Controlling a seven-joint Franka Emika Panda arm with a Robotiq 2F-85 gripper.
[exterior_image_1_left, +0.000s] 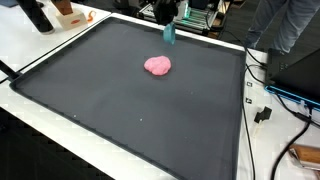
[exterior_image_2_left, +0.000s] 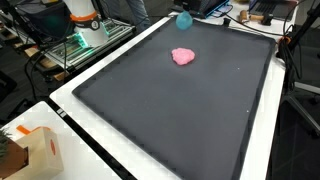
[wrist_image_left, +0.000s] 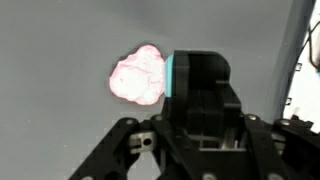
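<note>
Black gripper (wrist_image_left: 203, 72) links fill the lower half of the wrist view. The fingers stand as one dark block with a teal strip (wrist_image_left: 180, 76) down its left side, and they are clenched on that teal thing. Just left of that strip lies a pink lump (wrist_image_left: 137, 77), soft and crumpled, on plain grey ground; whether it touches the strip cannot be made out. In both exterior views the lump (exterior_image_1_left: 158, 66) rests in the far half of a wide dark mat (exterior_image_1_left: 90, 110) with a thin raised rim. The teal-tipped gripper (exterior_image_1_left: 168, 33) stands just beyond it, near the mat's far edge. The mat covers most of a white table (exterior_image_1_left: 30, 130). Cables (exterior_image_1_left: 262, 100) trail along one side of the table, and in an exterior view a cardboard box (exterior_image_2_left: 35, 150) sits on a near corner. Cluttered benches (exterior_image_2_left: 70, 45) crowd the room behind.
</note>
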